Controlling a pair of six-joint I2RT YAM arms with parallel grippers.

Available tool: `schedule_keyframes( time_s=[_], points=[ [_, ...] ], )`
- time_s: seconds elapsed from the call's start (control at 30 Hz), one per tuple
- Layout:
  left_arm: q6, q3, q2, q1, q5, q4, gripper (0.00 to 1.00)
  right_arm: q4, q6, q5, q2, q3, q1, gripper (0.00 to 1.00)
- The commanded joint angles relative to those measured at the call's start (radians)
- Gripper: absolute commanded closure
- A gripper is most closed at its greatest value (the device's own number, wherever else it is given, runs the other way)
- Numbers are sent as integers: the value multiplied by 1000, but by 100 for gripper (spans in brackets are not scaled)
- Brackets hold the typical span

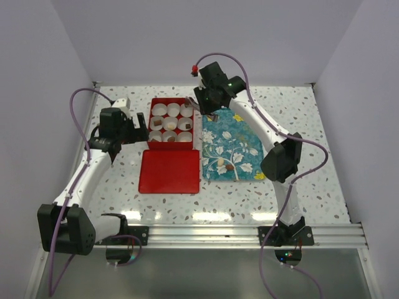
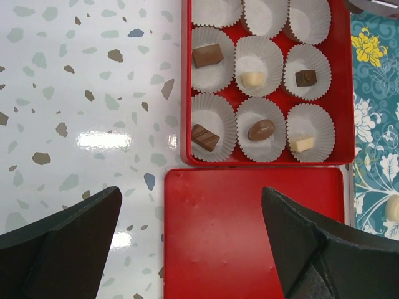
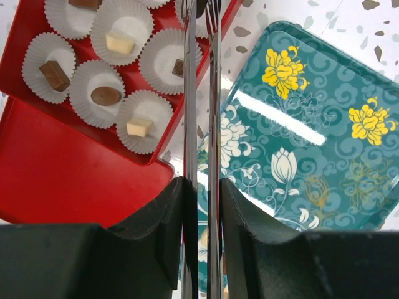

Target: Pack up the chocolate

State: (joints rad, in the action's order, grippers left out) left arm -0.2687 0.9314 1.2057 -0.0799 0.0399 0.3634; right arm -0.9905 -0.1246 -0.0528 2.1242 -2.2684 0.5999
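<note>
A red box (image 1: 152,122) holds nine white paper cups. Its two near rows carry chocolate pieces, among them a brown bar (image 2: 207,55), a cream piece (image 2: 252,79) and a dark oval (image 2: 261,129); the far row looks empty. More chocolate (image 1: 224,164) lies on the teal flower tray (image 1: 240,140). My right gripper (image 3: 201,187) is shut on metal tongs (image 3: 213,124), which reach over the box's right edge; their tips are over the far right cup. My left gripper (image 2: 190,199) is open and empty above the red lid (image 2: 249,237) and the table.
The red lid (image 1: 169,171) lies flat just in front of the box, touching it. The teal tray sits right of the box and lid. White walls close in the speckled table (image 1: 312,187) on three sides.
</note>
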Motion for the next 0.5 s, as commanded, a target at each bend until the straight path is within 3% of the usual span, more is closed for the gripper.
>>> schedule_keyframes(
  time_s=[0.0,0.23,0.47],
  points=[
    [14,9,-32,-1,-15,-3,0,-14,16,22,22,-66,-2,76],
    [16,9,-35,-1,-20,2,0,-23,28,21,91,-137,-2,73],
    [17,10,-34,-1,-17,3,0,-30,36,7,106,-148,-2,63]
  ],
)
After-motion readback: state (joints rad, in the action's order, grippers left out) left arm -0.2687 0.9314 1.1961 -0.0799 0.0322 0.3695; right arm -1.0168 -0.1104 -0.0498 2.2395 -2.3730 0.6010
